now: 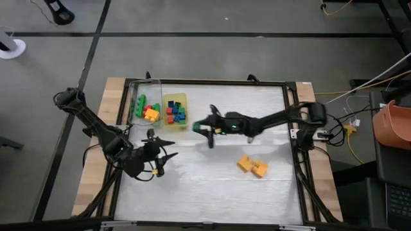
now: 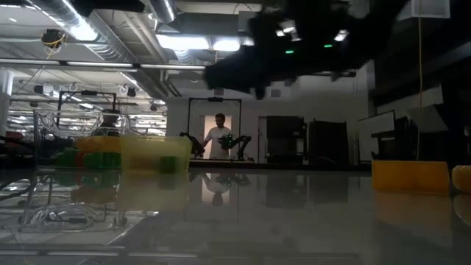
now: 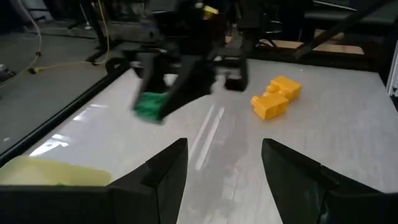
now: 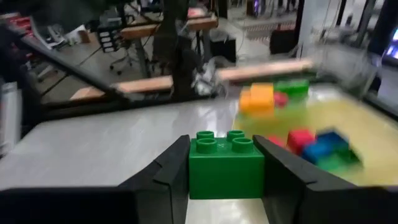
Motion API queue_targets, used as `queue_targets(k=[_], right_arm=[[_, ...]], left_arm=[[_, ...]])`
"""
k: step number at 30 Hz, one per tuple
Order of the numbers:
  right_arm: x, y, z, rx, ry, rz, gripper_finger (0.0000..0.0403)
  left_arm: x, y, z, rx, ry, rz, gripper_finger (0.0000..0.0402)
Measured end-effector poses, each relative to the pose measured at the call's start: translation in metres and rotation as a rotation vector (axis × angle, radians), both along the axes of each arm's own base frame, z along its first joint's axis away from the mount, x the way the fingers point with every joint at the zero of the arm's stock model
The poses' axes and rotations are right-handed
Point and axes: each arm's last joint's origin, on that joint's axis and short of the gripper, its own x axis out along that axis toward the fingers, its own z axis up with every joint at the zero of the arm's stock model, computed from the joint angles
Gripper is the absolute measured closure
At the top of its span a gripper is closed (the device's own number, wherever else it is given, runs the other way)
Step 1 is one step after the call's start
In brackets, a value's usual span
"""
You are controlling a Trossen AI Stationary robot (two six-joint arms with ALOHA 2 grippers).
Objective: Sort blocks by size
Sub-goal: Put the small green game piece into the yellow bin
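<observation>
- Above the table's middle, just beside the yellow tray (image 1: 174, 110), the right gripper (image 1: 210, 130) hangs clear of the surface, clamped on one green brick (image 4: 226, 165); four studs show on the brick's top in the right wrist view.
- Left gripper (image 1: 160, 156): hovers high at the near left of the table (image 1: 257, 192), fingers (image 3: 163, 174) spread apart, nothing between them.
- Yellow tray: holds a cluster of small red, blue and green blocks (image 1: 175, 112); an exact count cannot be made.
- Clear container (image 1: 142, 102): touches the tray's left side and holds green bricks (image 1: 140, 104) plus orange ones (image 1: 151, 114); number unclear.
- Right half of table: two orange bricks (image 1: 252, 166) lie touching each other, well apart from the tray.
- Background, low view: one person (image 2: 218, 137) stands in the room beyond.
</observation>
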Motion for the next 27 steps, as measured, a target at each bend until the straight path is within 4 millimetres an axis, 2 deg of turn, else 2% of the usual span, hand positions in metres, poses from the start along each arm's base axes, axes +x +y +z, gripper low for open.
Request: queue_targets(k=[7, 13, 19, 27], right_arm=[[0.075, -0.036, 0.005, -0.032, -0.009, 0.002, 0.0255], [0.120, -0.073, 0.003, -0.023, 0.058, -0.046, 0.0254], [0.139, -0.097, -0.002, -0.020, 0.061, -0.085, 0.0254], [0.140, -0.096, -0.005, -0.025, 0.080, -0.116, 0.0247]], left_arm=[[-0.005, -0.005, -0.004, -0.024, 0.007, 0.001, 0.0210], [-0.006, -0.006, -0.004, -0.035, 0.004, -0.002, 0.0210], [-0.007, -0.007, -0.004, -0.037, 0.005, -0.004, 0.0210], [-0.007, -0.007, -0.005, -0.036, 0.007, -0.004, 0.0210]])
